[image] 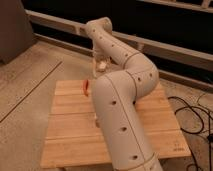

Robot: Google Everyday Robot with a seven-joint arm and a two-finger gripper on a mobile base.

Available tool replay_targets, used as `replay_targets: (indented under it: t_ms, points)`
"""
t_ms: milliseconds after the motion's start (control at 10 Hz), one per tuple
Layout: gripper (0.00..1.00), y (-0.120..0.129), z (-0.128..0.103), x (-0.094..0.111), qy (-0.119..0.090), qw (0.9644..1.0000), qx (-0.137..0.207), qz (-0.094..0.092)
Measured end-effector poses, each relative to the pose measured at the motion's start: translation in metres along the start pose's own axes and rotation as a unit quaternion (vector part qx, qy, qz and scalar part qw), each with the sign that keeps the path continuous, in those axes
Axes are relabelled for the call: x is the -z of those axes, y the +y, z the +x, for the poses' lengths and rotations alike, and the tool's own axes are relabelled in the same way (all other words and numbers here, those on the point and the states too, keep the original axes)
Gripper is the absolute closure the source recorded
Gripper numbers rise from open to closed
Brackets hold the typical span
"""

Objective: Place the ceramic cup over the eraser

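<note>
My gripper [100, 64] hangs from the wrist at the far edge of the wooden table [70, 140]. It is shut on the small cream-white ceramic cup [102, 65] and holds it in the air above the table's back edge. The eraser [86, 87], a slim red-orange block, lies on the table's far left part, a little to the left of the cup, nearer the camera and below it. The cup and the eraser are apart.
My big white arm [122, 115] rises from the bottom over the table's middle and right and hides much of it. A small pale object [95, 119] lies by the arm. Black cables [192, 112] lie on the floor at the right. A rail [165, 47] runs behind the table.
</note>
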Motion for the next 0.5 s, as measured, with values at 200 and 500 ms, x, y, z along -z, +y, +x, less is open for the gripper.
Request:
replay_targets:
  t_ms: [200, 500]
  points:
    - [1.0, 0.004, -0.001, -0.015, 0.012, 0.9998, 0.008, -0.012]
    - [1.0, -0.001, 0.008, -0.047, 0.048, 0.9987, 0.015, -0.009]
